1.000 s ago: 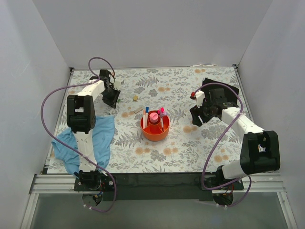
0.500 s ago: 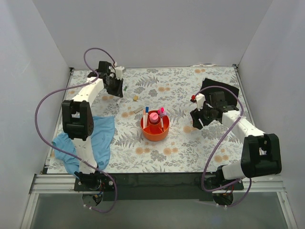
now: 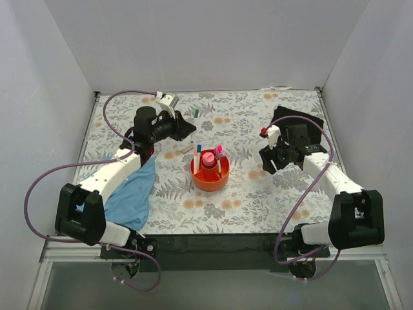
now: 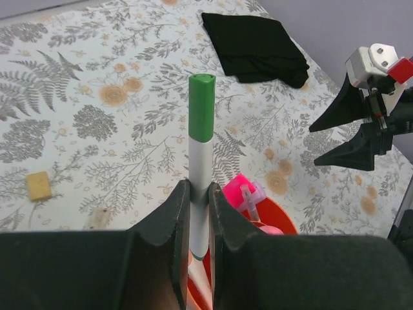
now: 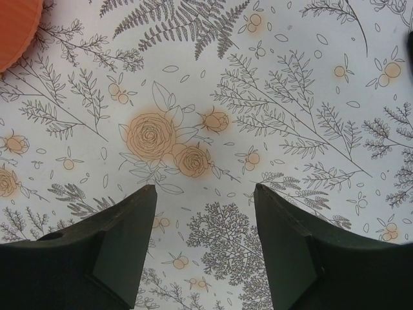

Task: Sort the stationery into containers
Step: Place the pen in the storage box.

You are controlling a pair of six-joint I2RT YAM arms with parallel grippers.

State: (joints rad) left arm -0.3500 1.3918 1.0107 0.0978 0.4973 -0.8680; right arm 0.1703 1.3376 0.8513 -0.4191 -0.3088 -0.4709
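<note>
My left gripper (image 4: 199,194) is shut on a thin white pen (image 4: 200,161) with a green cap (image 4: 201,106), held off the table with the cap pointing away. In the top view that gripper (image 3: 186,128) hovers just back-left of the orange organizer (image 3: 210,174), the pen's cap (image 3: 195,113) sticking out behind. The organizer holds white pens, a pink highlighter (image 4: 240,192) and pink pieces. Two small tan blocks (image 4: 39,186) (image 4: 98,218) lie on the floral table left of it. My right gripper (image 3: 268,158) stands open and empty over the table, right of the organizer.
A folded black cloth (image 3: 303,124) lies at the back right, behind the right gripper. A blue cloth (image 3: 132,194) is bunched under the left arm at the front left. The organizer's rim (image 5: 16,32) shows at the top left corner of the right wrist view.
The left arm has swung from the back-left corner toward the organizer, its jaws now shut on the green-capped pen and carrying it. The right arm has hardly moved.
</note>
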